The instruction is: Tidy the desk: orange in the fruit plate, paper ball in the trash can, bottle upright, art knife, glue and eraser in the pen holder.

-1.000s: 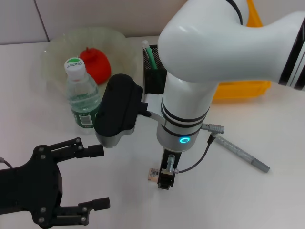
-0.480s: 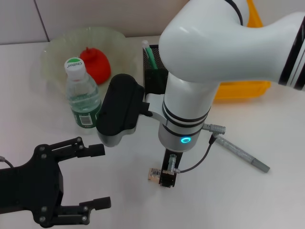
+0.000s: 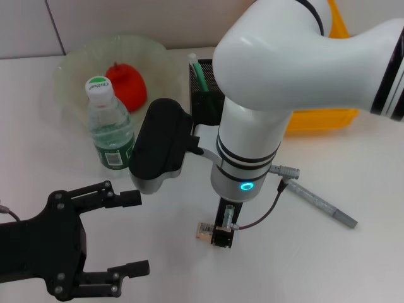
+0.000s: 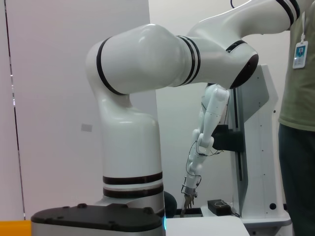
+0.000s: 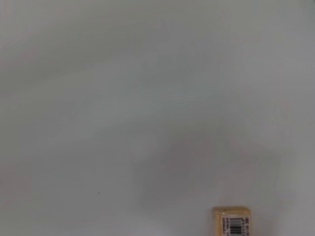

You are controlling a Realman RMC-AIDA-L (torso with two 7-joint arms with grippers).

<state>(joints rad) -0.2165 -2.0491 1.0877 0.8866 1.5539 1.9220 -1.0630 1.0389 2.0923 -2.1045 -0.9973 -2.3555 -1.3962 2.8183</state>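
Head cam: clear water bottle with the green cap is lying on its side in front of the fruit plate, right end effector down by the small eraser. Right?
Not quite: in the head view the clear water bottle with the green cap stands upright in front of the fruit plate. The right end effector is indeed down by the small eraser.

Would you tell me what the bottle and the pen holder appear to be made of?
The bottle looks like clear, glossy thin plastic: see-through walls, a green screw cap and a printed label. The pen holder seems to be black metal mesh, matte, since a fine grid shows on its wall.
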